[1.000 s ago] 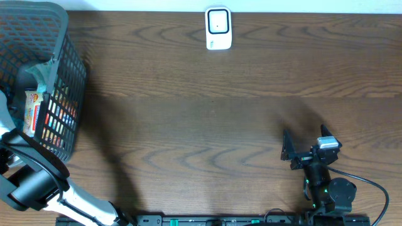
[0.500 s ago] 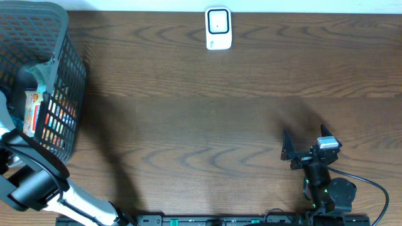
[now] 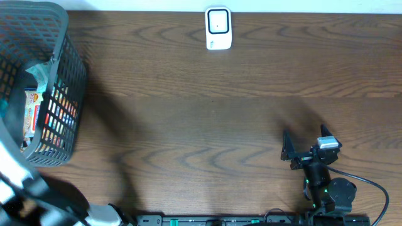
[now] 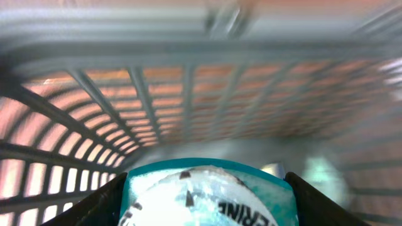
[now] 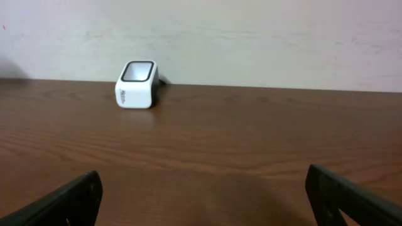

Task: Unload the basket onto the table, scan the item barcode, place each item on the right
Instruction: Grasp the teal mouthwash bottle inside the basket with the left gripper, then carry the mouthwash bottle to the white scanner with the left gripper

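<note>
Left gripper [image 4: 204,204], inside basket [image 3: 65,39], upper left: clamped on teal packet [image 4: 207,185]. Right gripper [image 5: 204,198]: wide, empty. Risk: packet snags basket mesh, slips free.

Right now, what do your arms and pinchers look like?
My left arm is white with black joints. My right arm is black, with green lights, a silver block and a looping black cable. The left gripper and right gripper each have two dark flat fingers.

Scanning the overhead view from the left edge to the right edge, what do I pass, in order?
Dark mesh basket at the left edge → white barcode scanner by the far edge, near the middle → right end effector, open, at the near right.
</note>
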